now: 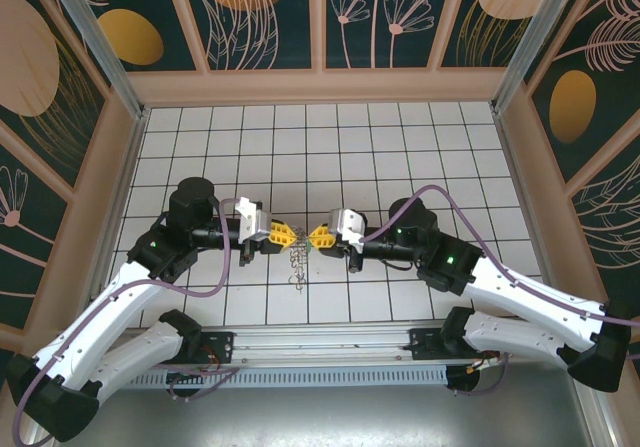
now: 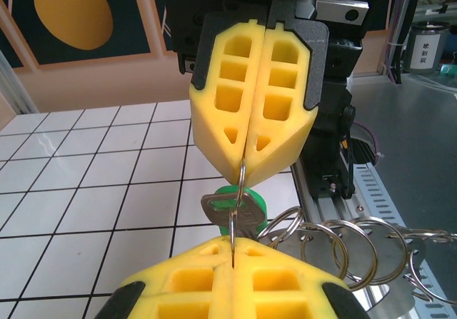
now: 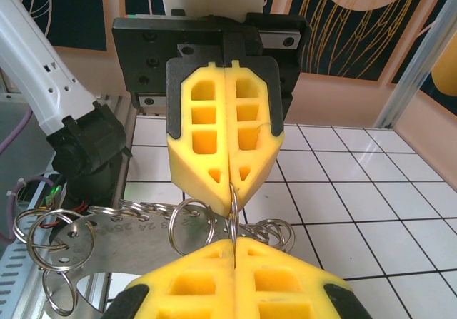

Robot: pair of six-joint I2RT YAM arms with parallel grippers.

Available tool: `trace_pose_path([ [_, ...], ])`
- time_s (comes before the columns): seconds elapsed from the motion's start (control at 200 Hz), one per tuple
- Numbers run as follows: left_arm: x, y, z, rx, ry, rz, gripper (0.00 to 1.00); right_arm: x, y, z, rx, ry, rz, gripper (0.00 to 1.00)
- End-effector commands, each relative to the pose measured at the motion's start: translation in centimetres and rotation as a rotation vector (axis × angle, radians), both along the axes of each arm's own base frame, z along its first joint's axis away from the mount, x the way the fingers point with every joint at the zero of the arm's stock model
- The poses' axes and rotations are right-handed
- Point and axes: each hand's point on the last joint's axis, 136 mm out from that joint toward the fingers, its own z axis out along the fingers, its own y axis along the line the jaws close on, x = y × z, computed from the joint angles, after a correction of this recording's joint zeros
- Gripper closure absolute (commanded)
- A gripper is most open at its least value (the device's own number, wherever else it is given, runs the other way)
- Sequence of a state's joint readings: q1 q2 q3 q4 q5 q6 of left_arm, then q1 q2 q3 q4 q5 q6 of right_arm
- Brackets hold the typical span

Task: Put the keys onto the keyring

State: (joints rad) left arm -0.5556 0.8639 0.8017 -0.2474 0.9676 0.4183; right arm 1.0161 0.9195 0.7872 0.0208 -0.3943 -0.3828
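Keys [image 2: 233, 209] first: one silvery key with a green head sits right in the gap between the two gripper tips, just under the thin wire of the keyring [image 2: 240, 189]. I honestly can't tell whether it's threaded onto the wire or only lying against it.

The left gripper [image 2: 232, 245] and right gripper [image 2: 244, 168] meet nose to nose. Each has its yellow fingers pressed together on that same keyring, one pinching either end of the loop. From the right wrist, same deal: the keyring [image 3: 234, 212] runs straight from the right gripper [image 3: 234, 242] up into the left gripper [image 3: 232, 185], pulled upright between them.

Off to the side of the pinch, a chain of split rings [image 2: 343, 244] trails away from the tips. A flat metal plate [image 3: 121, 244] with some stamped text I can't read hangs with them.

From the top camera, the left gripper [image 1: 290, 235] and right gripper [image 1: 320, 237] are tip to tip over the white tiled desk [image 1: 400, 147]. The little metal bunch [image 1: 297, 260] dangles just below where they touch.
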Motion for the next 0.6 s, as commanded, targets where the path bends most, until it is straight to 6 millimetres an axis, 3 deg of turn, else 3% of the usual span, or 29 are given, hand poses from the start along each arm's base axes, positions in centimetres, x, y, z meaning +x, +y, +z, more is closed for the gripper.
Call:
trace_pose_path([
  [0.0,-0.33,-0.01,0.66,-0.016,-0.033,-0.021,1.0,0.21,0.19,0.62,0.031,-0.009,0.0,1.0],
  [0.596,-0.32,0.0,0.7,-0.017,-0.035,-0.018,1.0,0.46,-0.09,1.07,0.043,-0.017,-0.021,1.0],
])
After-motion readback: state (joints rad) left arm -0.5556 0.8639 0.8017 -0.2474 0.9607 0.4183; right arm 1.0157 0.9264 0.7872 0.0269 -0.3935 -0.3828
